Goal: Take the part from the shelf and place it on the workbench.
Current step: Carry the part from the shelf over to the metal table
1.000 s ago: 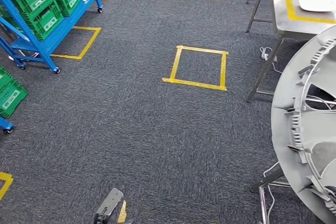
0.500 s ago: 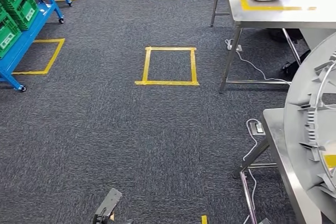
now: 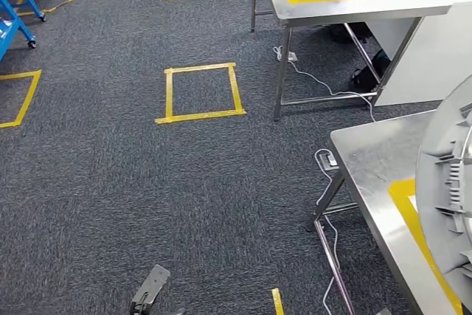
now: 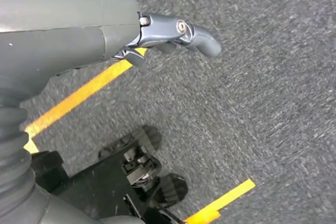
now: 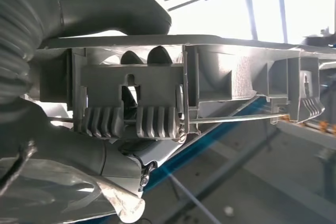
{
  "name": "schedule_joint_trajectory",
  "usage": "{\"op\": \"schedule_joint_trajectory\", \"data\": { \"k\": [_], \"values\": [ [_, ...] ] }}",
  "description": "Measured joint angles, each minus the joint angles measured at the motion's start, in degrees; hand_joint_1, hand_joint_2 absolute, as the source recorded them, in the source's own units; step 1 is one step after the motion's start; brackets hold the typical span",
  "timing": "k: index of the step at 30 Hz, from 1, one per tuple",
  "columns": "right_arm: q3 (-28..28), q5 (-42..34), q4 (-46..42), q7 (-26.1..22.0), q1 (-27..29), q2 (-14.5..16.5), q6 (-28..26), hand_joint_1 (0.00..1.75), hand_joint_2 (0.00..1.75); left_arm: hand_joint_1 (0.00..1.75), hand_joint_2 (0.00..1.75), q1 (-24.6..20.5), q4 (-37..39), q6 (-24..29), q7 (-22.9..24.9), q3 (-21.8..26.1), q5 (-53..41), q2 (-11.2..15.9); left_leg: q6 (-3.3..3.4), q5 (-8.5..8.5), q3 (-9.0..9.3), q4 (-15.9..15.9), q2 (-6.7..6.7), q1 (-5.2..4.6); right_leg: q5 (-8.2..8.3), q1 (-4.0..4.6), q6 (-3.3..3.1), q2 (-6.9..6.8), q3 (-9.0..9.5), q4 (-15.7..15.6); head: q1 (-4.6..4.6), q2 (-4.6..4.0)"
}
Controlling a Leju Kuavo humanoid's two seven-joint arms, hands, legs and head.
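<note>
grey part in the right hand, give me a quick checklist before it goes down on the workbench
1. Grey part held by the right hand: ok, thumb and fingers clamp its rim in the right wrist view.
2. Part over the near workbench: ok, it hangs above the steel top at the head view's right edge.
3. Yellow tape marking on that bench free of objects: cannot tell, the part hides most of it.
4. Left hand out of the way: ok, it hangs low over the carpet, holding nothing.
5. Cable beside the bench leg clear of the feet: cannot tell.
</note>
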Motion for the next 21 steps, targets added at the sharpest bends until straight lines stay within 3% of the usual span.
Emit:
{"op": "schedule_joint_trajectory", "data": {
  "k": [3,5,7,8,9,10,11,12,14,16,18,20,21],
  "values": [
    [-1.4,-1.7,0.5,-2.0,0.7,0.5,0.0,1.75,1.75,0.0,1.75,-0.1,0.0,0.1,0.0,0.3,0.0,0.1,-0.58,-0.45,0.16,0.4,0.93,0.08,0.03,0.2,-1.62,1.61,-0.25,0.0,-0.29,0.0],
    [-2.5,-3.2,0.8,-4.3,1.1,1.2,0.0,1.75,1.75,0.0,1.75,-0.2,0.0,0.1,0.0,0.5,-0.1,0.1,-1.01,-2.49,-0.72,2.8,-1.15,0.44,0.26,0.13,-2.35,2.78,-0.37,-0.1,-0.38,0.0],
    [-4.1,-5.1,1.2,-7.3,1.2,2.4,0.0,1.75,1.75,0.0,1.75,0.0,0.0,0.1,0.0,0.6,-0.2,0.1,-1.12,-6.27,-3.71,9.8,-3.95,0.61,0.41,0.23,-2.8,4.04,-0.48,-0.1,-0.5,0.0],
    [-4.9,-5.8,1.5,-8.4,1.2,2.9,0.0,1.75,1.75,0.0,1.75,0.1,0.0,0.1,0.0,0.6,-0.2,0.1,-0.99,-7.78,-5.55,13.8,-4.55,0.58,0.47,0.39,-2.95,4.79,-0.53,-0.1,-0.51,0.0],
    [-5.7,-6.2,1.8,-9.2,1.2,3.4,0.0,1.75,1.75,0.0,1.75,0.3,0.0,0.1,0.0,0.7,-0.2,0.1,-0.71,-8.33,-6.95,16.5,-4.84,0.48,0.52,0.58,-3.06,5.59,-0.56,-0.1,-0.53,0.0],
    [-6.3,-6.6,2.0,-9.8,1.3,3.8,0.0,1.75,1.75,0.0,1.75,0.3,0.0,0.1,0.0,0.7,-0.2,0.1,-0.29,-7.7,-7.51,17.3,-5.0,0.3,0.57,0.76,-3.15,6.42,-0.57,-0.1,-0.52,0.0],
    [-6.9,-7.2,2.2,-10.5,1.3,4.2,0.0,1.75,1.75,0.0,1.75,0.3,0.0,0.1,0.0,0.7,-0.3,0.1,0.24,-6.0,-7.04,15.7,-5.27,0.01,0.62,0.89,-3.22,7.24,-0.55,-0.1,-0.51,0.0],
    [-7.5,-8.1,2.5,-11.6,1.3,4.7,0.0,1.75,1.75,0.0,1.75,0.3,0.0,0.1,0.0,0.7,-0.4,0.2,0.86,-3.58,-5.7,12.2,-5.94,-0.4,0.67,0.94,-3.29,8.02,-0.52,-0.1,-0.51,0.0],
    [-9.3,-10.2,3.0,-14.1,1.3,5.8,0.0,1.75,1.75,0.0,1.75,0.3,0.0,0.1,0.0,0.7,-0.6,0.5,2.07,0.01,-2.68,4.9,-8.4,-1.04,0.83,0.85,-3.32,9.4,-0.62,-0.1,-0.49,0.0],
    [-11.2,-11.6,3.7,-15.5,1.5,6.7,0.0,1.75,1.75,0.0,1.75,0.2,0.0,0.1,0.1,0.8,-0.6,0.7,2.77,0.81,-1.3,1.6,-9.74,-1.32,1.12,0.58,-2.97,10.64,-0.99,-0.1,-0.61,0.0],
    [-12.5,-12.0,4.1,-15.9,1.8,7.3,0.0,1.75,1.75,0.0,1.75,0.0,0.0,0.1,0.1,0.8,-0.7,0.6,2.86,1.01,-0.85,0.2,-8.74,-1.19,1.4,0.48,-2.43,11.49,-1.53,-0.2,-0.73,0.0],
    [-13.5,-12.2,4.4,-16.1,1.9,7.7,0.0,1.75,1.75,0.0,1.75,-0.3,0.0,0.1,0.1,0.8,-0.7,0.5,2.76,1.67,-0.21,-1.7,-7.34,-0.8,0.25,0.83,-2.01,9.38,-2.62,1.0,-0.57,0.0],
    [-14.0,-12.3,4.5,-16.2,1.9,7.8,0.0,1.75,1.75,0.0,1.75,-0.3,0.0,0.1,0.2,0.9,-0.8,0.4,2.69,2.01,-0.03,-2.4,-6.53,-0.59,-1.22,0.95,-1.8,7.68,-3.78,3.2,-0.49,0.0]
  ]
}}
